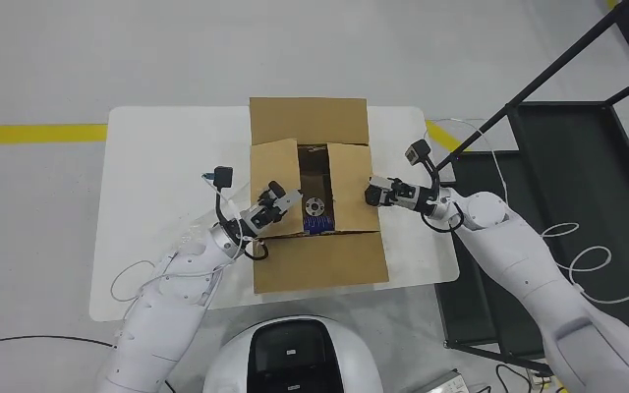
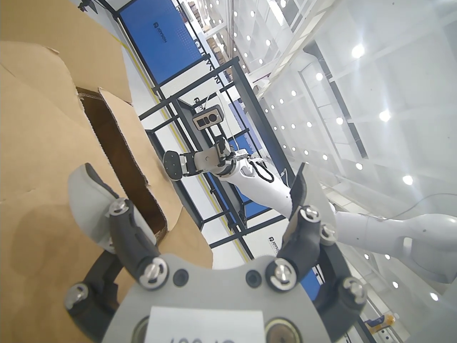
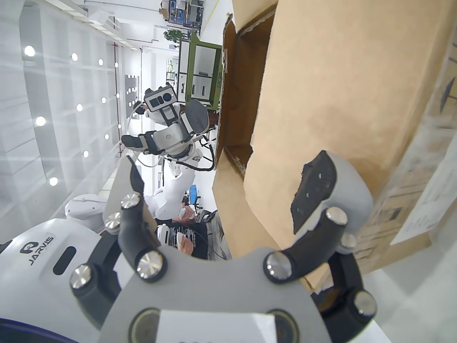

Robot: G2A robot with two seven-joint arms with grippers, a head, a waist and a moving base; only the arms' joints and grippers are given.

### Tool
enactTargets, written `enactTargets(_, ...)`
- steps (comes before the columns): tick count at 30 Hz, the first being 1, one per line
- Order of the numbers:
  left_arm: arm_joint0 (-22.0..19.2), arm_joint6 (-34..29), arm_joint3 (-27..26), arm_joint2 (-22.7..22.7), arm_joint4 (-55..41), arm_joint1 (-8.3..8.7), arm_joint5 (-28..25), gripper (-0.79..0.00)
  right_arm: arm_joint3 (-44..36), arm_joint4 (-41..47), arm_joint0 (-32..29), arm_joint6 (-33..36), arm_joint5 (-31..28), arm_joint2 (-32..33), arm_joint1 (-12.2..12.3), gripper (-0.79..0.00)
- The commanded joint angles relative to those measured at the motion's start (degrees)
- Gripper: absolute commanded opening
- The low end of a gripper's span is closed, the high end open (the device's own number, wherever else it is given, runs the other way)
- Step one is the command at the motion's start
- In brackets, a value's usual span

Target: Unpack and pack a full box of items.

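Left gripper (image 1: 273,203) sits at the cardboard box's (image 1: 319,257) left flap and right gripper (image 1: 374,192) at its right flap, mid-table (image 1: 147,196). Left wrist view: jaws wide apart, empty, one finger (image 2: 84,187) against the flap. Right wrist view: jaws equally spread, holding nothing.

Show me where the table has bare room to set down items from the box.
Widest bare patch: the white table between the box and the table's left edge. A narrower strip lies right of the box, beyond the right gripper. Crowded: the box opening, between the left gripper and right gripper.
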Motion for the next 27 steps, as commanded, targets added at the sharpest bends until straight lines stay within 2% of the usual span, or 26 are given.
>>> enactTargets(1,0.0,0.1,0.0,0.0,0.3,0.01,0.2,0.000,0.0,0.0,0.0,0.0,0.0,0.0,0.0,0.000)
enactTargets(6,-1.7,-0.2,0.3,1.7,4.6,-0.21,4.4,0.000,0.5,0.4,-1.2,-1.9,0.2,1.8,0.3,0.000)
enactTargets(16,-6.1,0.2,4.6,6.8,10.0,-1.33,10.3,0.000,-3.2,0.3,-4.6,-0.1,2.0,5.7,0.9,0.000)
enactTargets(21,-6.0,2.2,4.2,6.6,8.4,-1.52,8.5,0.000,-5.5,-0.9,-4.6,0.6,3.1,5.6,0.5,0.000)
enactTargets(27,-2.0,8.2,0.6,1.6,2.4,-0.98,2.6,0.000,-7.9,-8.3,-2.1,-2.1,6.2,2.3,-0.9,0.000)
